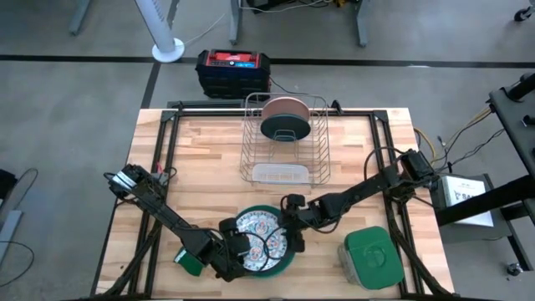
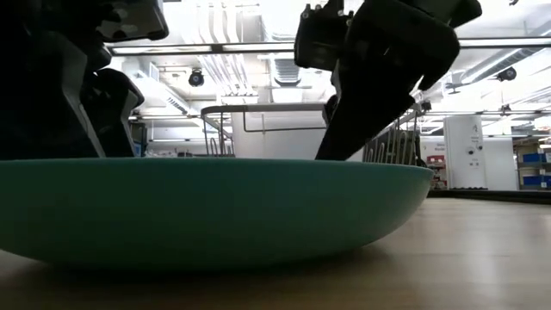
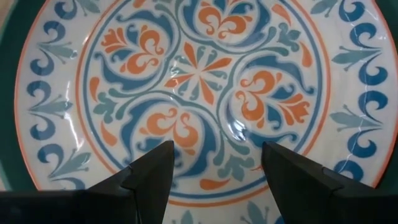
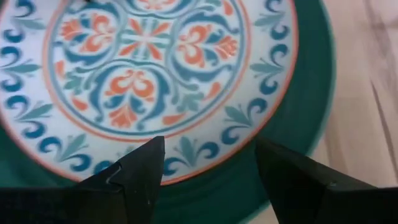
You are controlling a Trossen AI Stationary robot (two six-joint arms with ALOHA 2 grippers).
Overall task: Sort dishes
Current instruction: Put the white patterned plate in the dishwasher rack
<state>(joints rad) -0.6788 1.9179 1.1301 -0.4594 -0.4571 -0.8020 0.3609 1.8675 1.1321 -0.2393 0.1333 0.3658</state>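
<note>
Dishes: two stand racked in the far drying rack (image 1: 284,142); the ornamented plate (image 1: 261,241) lies on the green plate (image 1: 288,262) nearby, unsorted, beneath spread-fingered left gripper (image 1: 242,251) and right gripper (image 1: 292,237).

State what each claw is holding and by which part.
Nothing is held. The left claw and the right claw both stand open above the patterned plate, which lies in the green plate.

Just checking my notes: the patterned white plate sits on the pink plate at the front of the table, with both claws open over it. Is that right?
Not quite. The patterned white plate sits on a teal-green plate, as the right wrist view shows; the pink plate stands in the rack. The left claw and right claw are open over it.
</note>
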